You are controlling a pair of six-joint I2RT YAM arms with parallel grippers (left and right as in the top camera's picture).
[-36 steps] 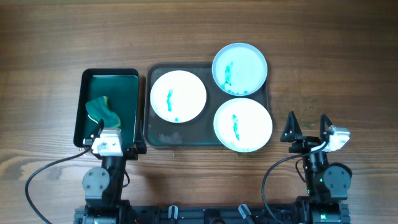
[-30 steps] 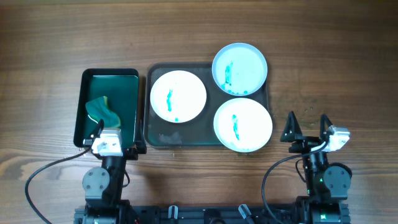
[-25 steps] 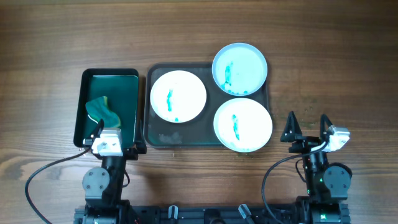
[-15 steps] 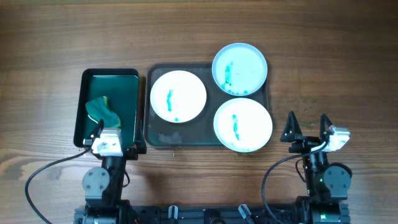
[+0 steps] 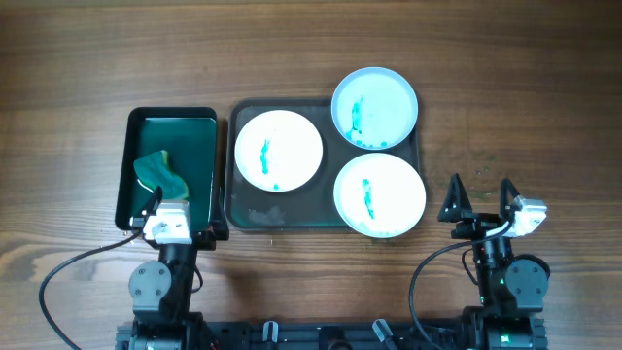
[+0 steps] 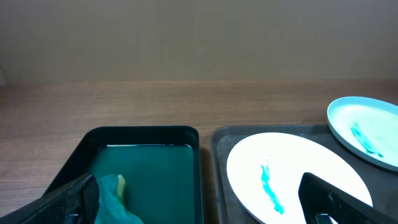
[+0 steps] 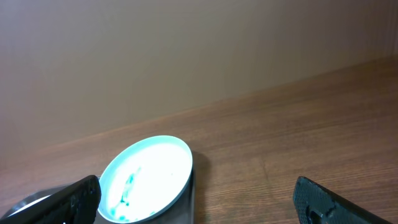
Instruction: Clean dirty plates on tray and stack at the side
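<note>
I see my left tool (image 6: 199,204) and right tool (image 5: 479,191) both spread wide, empty, at the near edge of the bench (image 5: 544,78), three teal-smeared plates (image 5: 279,148) resting on the grey tray (image 5: 255,215).

Three plates (image 5: 279,149), two trays (image 5: 282,209) (one sponge (image 5: 158,173)).

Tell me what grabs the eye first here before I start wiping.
Three white plates smeared with teal fill the dark grey tray at centre: the left plate, the near right plate, and the far right plate, which overhangs the tray's far edge. Left of it, a green sponge lies in the small black tray. The left gripper and right gripper sit open at the near side, holding nothing.
</note>
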